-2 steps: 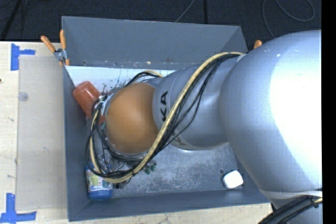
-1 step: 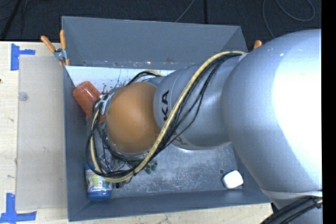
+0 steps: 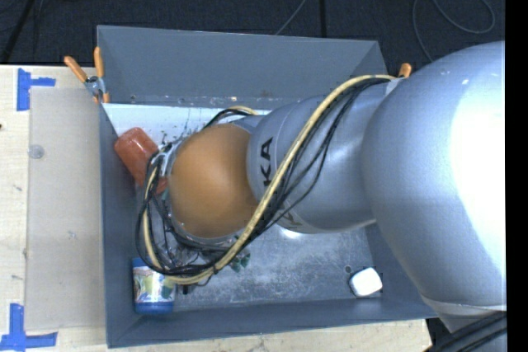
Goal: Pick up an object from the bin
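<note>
Dark, cable-strewn floor behind a grey bin [image 3: 239, 70]. The end effector [image 3: 186, 250] sits low under the orange wrist cover [image 3: 210, 181], presumably for a grasp. The cover masks it, so open or closed cannot be told. Just up-left of the cover: a red-orange block [image 3: 132, 148], partly hidden. Down-left: a blue-labelled can [image 3: 153, 290]. Well down-right: a white lump [image 3: 365, 283]. Which one is targeted is unclear.

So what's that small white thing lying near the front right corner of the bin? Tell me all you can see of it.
The white thing is a small rounded lump, plain and smooth-looking, perhaps plastic or foam; what it actually is I can't tell. It lies alone on the dusty grey bin floor, close to the front wall near the right corner. Nothing appears to touch it. The robot's big grey arm passes overhead, up and to its right.
</note>
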Controlling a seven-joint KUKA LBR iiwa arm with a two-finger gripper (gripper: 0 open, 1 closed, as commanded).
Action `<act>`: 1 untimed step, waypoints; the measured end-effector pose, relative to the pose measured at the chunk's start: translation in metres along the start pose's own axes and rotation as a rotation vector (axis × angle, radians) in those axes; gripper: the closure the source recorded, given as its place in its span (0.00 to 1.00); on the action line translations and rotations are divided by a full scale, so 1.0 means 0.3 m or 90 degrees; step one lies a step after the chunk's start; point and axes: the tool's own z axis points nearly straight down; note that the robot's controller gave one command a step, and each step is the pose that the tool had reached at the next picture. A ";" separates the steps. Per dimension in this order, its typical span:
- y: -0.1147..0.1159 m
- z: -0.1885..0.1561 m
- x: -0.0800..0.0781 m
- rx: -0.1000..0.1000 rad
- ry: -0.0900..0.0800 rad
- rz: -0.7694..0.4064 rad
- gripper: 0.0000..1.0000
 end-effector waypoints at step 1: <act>0.004 -0.065 -0.002 -0.001 -0.001 0.000 1.00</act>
